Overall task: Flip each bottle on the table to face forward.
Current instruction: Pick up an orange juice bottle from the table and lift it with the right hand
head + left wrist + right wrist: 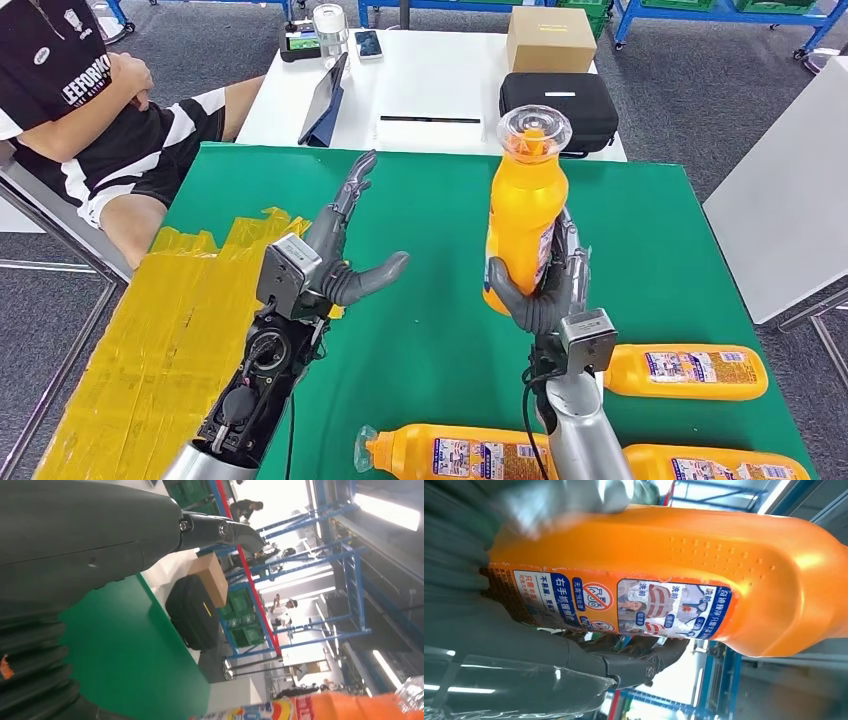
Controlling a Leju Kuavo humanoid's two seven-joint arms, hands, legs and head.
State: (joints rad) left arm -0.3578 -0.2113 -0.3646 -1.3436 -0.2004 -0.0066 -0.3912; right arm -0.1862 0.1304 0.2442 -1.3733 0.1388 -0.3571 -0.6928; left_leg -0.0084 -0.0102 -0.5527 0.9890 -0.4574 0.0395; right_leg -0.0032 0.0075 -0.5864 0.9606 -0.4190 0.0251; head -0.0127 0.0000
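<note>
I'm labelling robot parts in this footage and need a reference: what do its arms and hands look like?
Both arms are silver tubes lower down, turning into open black-and-grey mechanical forearms with black cables. A boxy silver wrist block sits behind each hand. The left hand and right hand have dark grey segmented fingers and a thick grey thumb; the wrist views show a grey ribbed cover.

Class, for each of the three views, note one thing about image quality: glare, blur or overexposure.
Head view: sharp and evenly lit, with soft glare on the clear cap of the bottle held by the right robot hand. Left wrist view: the background windows are blown out white, and the left robot hand is dark. Right wrist view: the bottle label is readable, but the fingers over the bottle are blurred.
</note>
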